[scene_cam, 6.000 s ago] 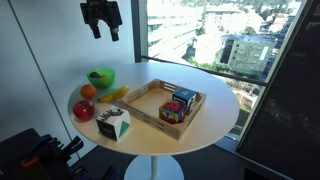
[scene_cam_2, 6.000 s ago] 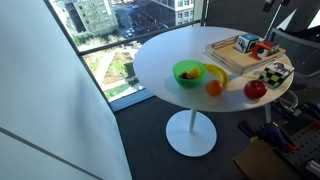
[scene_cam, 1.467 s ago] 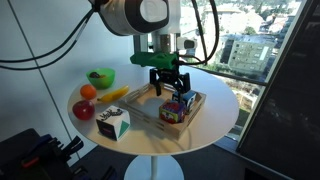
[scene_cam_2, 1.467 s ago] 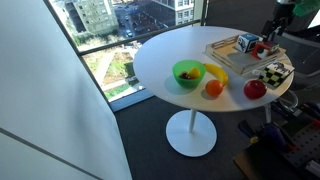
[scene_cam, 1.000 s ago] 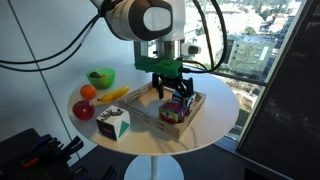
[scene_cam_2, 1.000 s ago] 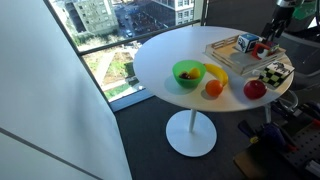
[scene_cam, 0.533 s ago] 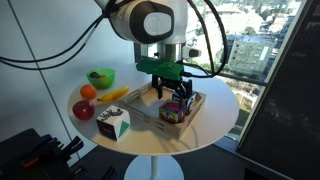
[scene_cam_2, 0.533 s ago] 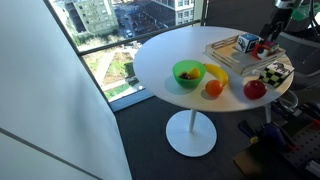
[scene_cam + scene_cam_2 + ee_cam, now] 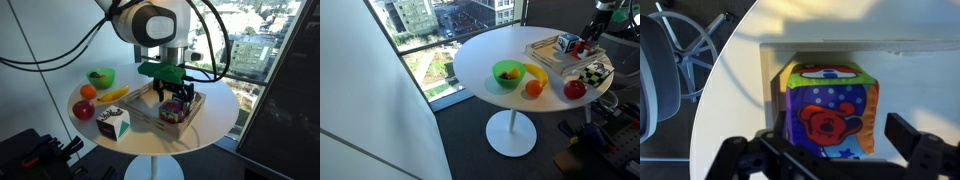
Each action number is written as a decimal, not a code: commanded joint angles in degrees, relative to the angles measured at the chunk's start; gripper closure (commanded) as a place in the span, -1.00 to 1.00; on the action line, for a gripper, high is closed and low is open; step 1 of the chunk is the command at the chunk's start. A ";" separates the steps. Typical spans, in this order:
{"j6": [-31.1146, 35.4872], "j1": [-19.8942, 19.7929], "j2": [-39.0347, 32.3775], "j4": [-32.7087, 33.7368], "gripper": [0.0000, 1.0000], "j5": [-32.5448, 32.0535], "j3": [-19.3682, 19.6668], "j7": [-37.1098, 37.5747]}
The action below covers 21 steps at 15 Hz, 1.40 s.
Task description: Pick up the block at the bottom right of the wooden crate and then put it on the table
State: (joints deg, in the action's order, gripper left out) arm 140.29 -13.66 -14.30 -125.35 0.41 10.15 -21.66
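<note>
The block [image 9: 830, 108] is a soft multicoloured cube, purple with a red figure, an orange side and a green top. It sits in a corner of the wooden crate [image 9: 840, 48], which rests on the round white table [image 9: 215, 112]. In an exterior view the block [image 9: 172, 113] lies at the crate's [image 9: 143, 104] near end. My gripper [image 9: 176, 97] is open just above the block, and in the wrist view its fingers [image 9: 840, 150] straddle the block. In an exterior view the gripper [image 9: 590, 36] hangs over the crate [image 9: 542, 52].
On the table [image 9: 480, 55] stand a green bowl [image 9: 100, 77], a banana [image 9: 113, 95], an orange [image 9: 88, 92], a red apple [image 9: 84, 110] and a white cube with green marks [image 9: 113, 123]. Another cube [image 9: 565, 43] lies in the crate. A window wall is behind.
My gripper has come down from high above the table and, over the last second, lowered a little closer to the block. The objects have not moved.
</note>
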 commanded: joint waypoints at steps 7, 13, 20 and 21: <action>0.85 -1.31 -2.54 1.32 -1.00 -0.51 -0.44 -0.79; -0.09 -0.94 -2.11 1.07 -0.18 -1.06 -0.31 0.49; -4.48 0.03 2.92 -0.42 0.51 -4.13 0.26 1.86; -4.98 0.27 3.98 -0.74 0.54 -4.90 0.31 2.11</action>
State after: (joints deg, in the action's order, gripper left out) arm 138.33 -13.97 -14.32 -125.02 -1.88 10.21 -21.34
